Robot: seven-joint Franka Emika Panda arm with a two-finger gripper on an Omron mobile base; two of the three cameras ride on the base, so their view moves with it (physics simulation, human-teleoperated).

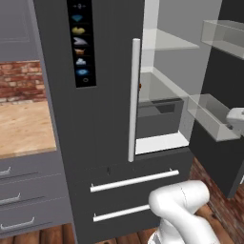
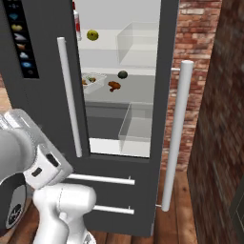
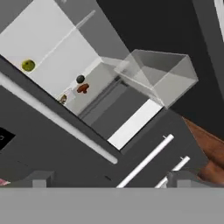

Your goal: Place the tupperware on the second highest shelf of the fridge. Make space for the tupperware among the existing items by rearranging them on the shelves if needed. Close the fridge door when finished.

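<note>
Before the fridge (image 2: 43, 95), the pincer (image 3: 109, 179) is being held apart from everything, tips wide and empty. Inside, the tupperware (image 2: 93, 81) is being carried on a glass shelf (image 2: 138, 71), beside a dark green fruit (image 2: 123, 74); a yellow-green fruit (image 2: 92, 35) is sitting higher.
</note>
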